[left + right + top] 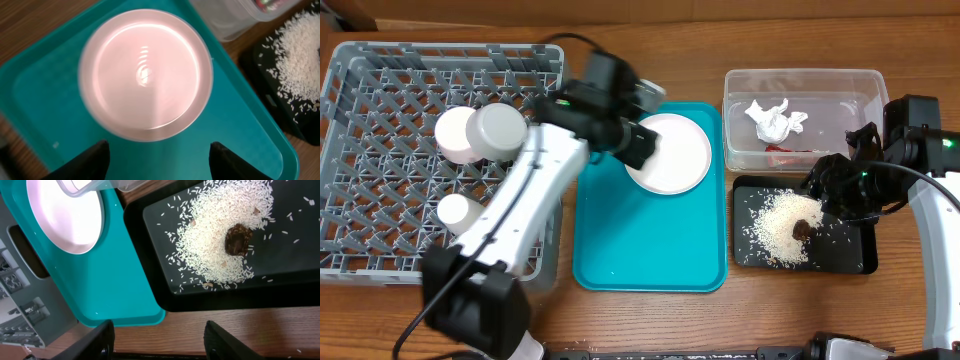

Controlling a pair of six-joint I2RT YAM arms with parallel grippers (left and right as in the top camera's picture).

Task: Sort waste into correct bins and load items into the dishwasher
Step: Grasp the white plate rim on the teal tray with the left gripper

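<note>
Left gripper (pixel 160 161), fingers spread wide and empty, hung over the white plate (pixel 672 155), which lay on the teal tray (pixel 650 255). Right gripper (pixel 161 340), likewise spread and empty, hung at the edge of the black tray (pixel 850 258) holding rice (pixel 775 232) and a brown lump (pixel 807 227). Napkin (pixel 775 120) and red wrapper (pixel 785 156) lay in the clear tub (pixel 800 78). The pink bowl (pixel 455 135), grey bowl (pixel 502 130) and cup (pixel 455 210) sat in the rack (pixel 380 90).
</note>
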